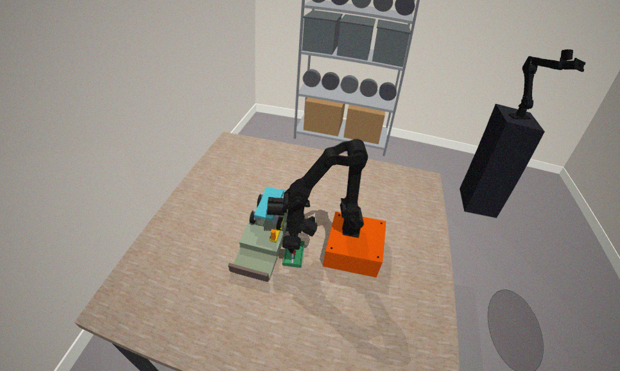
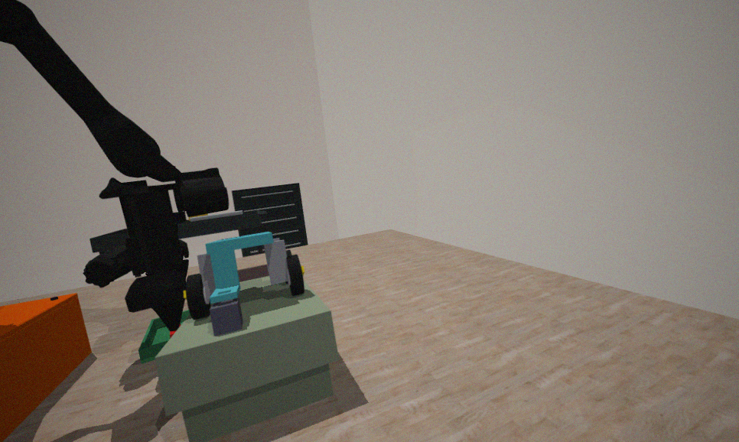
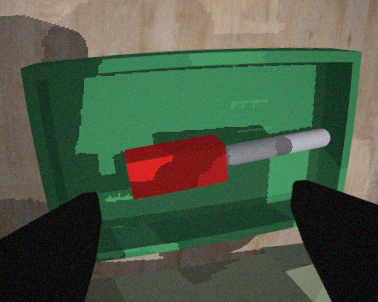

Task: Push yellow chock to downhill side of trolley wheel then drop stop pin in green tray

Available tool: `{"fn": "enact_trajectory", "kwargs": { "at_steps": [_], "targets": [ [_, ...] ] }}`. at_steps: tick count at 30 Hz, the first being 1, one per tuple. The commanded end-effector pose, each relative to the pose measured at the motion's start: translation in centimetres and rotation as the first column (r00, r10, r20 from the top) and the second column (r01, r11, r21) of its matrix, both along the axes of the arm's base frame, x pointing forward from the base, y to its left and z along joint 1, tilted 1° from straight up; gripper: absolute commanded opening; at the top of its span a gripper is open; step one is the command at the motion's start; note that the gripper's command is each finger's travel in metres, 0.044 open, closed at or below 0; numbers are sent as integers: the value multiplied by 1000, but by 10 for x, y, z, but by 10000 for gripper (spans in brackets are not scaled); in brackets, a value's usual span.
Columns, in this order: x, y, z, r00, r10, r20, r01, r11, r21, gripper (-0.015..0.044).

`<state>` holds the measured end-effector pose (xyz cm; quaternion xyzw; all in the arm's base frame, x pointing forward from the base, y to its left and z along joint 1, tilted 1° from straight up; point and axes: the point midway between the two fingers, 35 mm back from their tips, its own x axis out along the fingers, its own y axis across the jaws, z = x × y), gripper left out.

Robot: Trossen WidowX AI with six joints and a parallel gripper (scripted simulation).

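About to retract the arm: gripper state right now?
Gripper: open, holding nothing; the stop pin lies in the green tray.

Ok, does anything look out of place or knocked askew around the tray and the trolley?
Nothing stands out. The red-headed stop pin lies flat inside the green tray, the open black pincer hangs above it, and the blue trolley sits on the green ramp.

Stop pin (image 3: 214,158) — lying inside tray (image 3: 61,117). Tray on table (image 1: 182,303), just beside ramp (image 1: 255,253). Trolley (image 1: 269,202) on ramp — gripper (image 1: 291,246) above tray.
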<state>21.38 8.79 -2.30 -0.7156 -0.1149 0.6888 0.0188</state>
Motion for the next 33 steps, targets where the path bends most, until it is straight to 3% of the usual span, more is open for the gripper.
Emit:
{"fn": "enact_trajectory", "kwargs": {
  "at_steps": [1,9,13,33],
  "targets": [
    [0,0,0,1000,0,0,0,1000,0,340],
    [-2,-1,18,1000,3,-6,-3,1000,1,340],
    [-4,-2,26,1000,3,-7,-3,1000,1,440],
    [-8,-3,83,1000,3,-8,-3,1000,1,440]
  ]
}}
